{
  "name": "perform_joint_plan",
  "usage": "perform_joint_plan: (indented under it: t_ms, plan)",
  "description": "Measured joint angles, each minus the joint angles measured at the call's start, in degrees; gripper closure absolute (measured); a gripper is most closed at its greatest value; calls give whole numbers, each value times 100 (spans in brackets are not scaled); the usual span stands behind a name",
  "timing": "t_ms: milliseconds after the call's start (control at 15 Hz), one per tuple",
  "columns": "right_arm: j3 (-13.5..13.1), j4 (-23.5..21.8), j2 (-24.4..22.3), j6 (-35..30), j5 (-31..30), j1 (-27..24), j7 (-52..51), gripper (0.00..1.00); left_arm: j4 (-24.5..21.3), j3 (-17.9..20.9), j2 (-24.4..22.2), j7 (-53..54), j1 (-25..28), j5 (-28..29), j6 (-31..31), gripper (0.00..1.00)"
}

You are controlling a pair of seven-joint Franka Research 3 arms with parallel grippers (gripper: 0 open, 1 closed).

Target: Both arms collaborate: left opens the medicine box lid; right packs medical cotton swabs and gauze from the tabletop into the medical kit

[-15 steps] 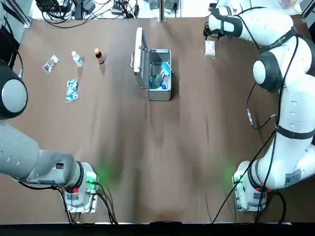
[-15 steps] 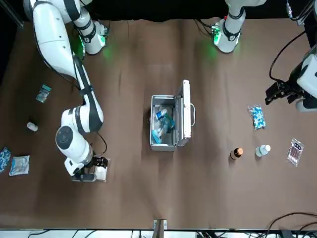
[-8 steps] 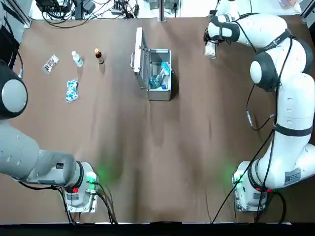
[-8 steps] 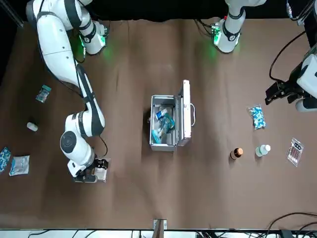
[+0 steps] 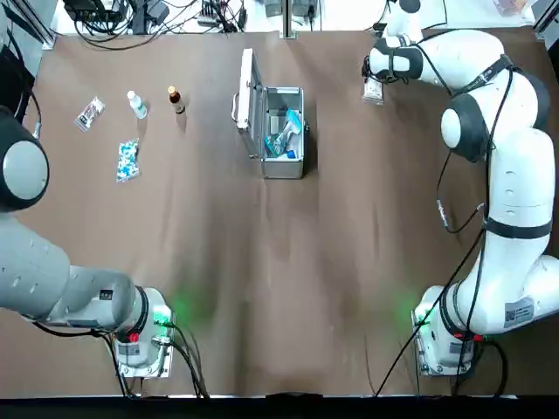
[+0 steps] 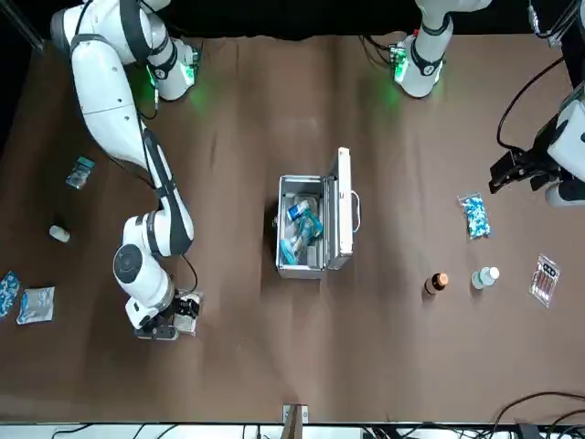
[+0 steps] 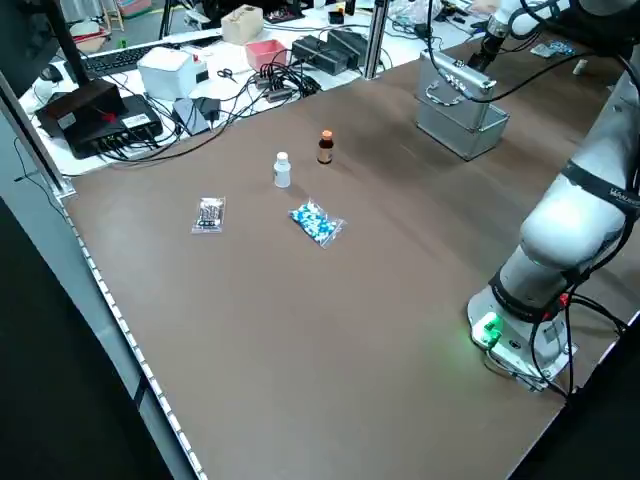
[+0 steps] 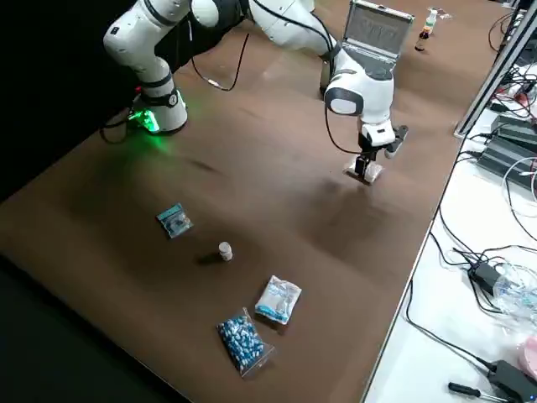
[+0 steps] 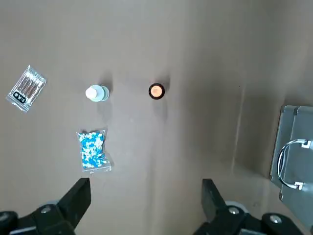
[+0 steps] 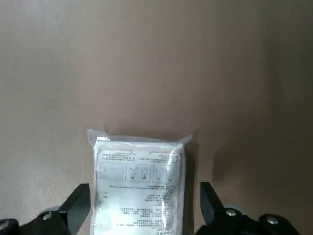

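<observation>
Brown table (image 5: 288, 262) with open medical kit (image 5: 284, 133), gauze (image 10: 138, 188), two small bottles (image 5: 137, 105), scattered packets (image 5: 127, 161).

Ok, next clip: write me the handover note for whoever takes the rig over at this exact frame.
Right gripper: open, fingers either side of the gauze, which lies flat on the table's far right side, not gripped.
Left gripper: open, empty, held high over the left side of the table, away from the medical kit.
Done: the medicine box lid stands open; a teal packet, likely the medical cotton swabs, lies inside the kit.
Left: close on the gauze, lift it, carry it to the kit, drop it in.
</observation>
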Motion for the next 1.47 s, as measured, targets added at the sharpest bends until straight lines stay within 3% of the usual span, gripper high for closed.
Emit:
perform_joint_plan:
  t_ms: [533, 600, 667, 1000, 1067, 1200, 1467]
  plan:
    - [58, 0, 66, 7, 1, 7, 11, 3, -1, 0, 0, 0, 0, 0, 0, 0]
    - [60, 0, 70, 7, 12, 8, 14, 9, -1, 0, 0, 0, 0, 0, 0, 0]
    - [67, 2, 72, 7, 46, 9, 18, 30, -1, 0, 0, 0, 0, 0, 0, 0]
    - [65, 58, 39, -23, 53, 10, 19, 69, -2, 0, 0, 0, 0, 0, 0, 0]
    - [66, 74, 28, -57, 54, 11, 19, 74, -2, 0, 0, 0, 0, 0, 0, 0]
    - [87, 139, 10, -290, 56, 15, 19, 75, -2, 0, 0, 0, 0, 0, 0, 0]
    - [369, 578, -291, -1409, 70, 37, 210, 77, -2, 0, 0, 0, 0, 0, 0, 0]
